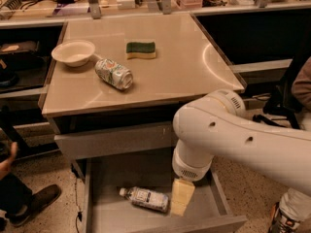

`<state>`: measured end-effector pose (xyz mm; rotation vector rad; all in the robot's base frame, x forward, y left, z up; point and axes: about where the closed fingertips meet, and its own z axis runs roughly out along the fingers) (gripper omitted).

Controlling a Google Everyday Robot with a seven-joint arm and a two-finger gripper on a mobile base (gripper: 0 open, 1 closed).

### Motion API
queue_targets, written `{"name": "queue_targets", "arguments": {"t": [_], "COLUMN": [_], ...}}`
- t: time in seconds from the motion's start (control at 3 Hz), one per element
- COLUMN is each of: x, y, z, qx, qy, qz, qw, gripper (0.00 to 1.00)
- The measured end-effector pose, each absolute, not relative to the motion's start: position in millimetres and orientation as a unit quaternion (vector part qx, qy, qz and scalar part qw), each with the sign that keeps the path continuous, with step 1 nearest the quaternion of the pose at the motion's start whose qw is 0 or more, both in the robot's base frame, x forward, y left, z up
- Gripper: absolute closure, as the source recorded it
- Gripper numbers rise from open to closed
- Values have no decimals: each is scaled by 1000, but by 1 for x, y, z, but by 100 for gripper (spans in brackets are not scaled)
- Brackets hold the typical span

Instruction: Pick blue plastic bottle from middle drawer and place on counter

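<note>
The blue plastic bottle (144,198) lies on its side on the grey floor of the open middle drawer (116,220), white cap pointing left. My gripper (181,198) hangs down into the drawer from the white arm (228,140), just right of the bottle's base and close beside it. The beige counter (170,76) sits above the drawers.
On the counter stand a white bowl (74,52), a green-patterned soda can (113,74) on its side and a green-and-yellow sponge (141,49). A shut drawer front (112,140) sits above the open one. A person's shoe (34,203) is at lower left; an office chair (286,96) at right.
</note>
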<state>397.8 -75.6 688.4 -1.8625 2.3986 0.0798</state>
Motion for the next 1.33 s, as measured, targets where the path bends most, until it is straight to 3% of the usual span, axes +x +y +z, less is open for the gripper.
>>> {"name": "queue_targets", "arguments": {"t": [1.33], "x": [415], "y": [-28], "z": [594], "qx": [-597], "qy": [796], "qz": [67], "qw": [65], "gripper": [0]}}
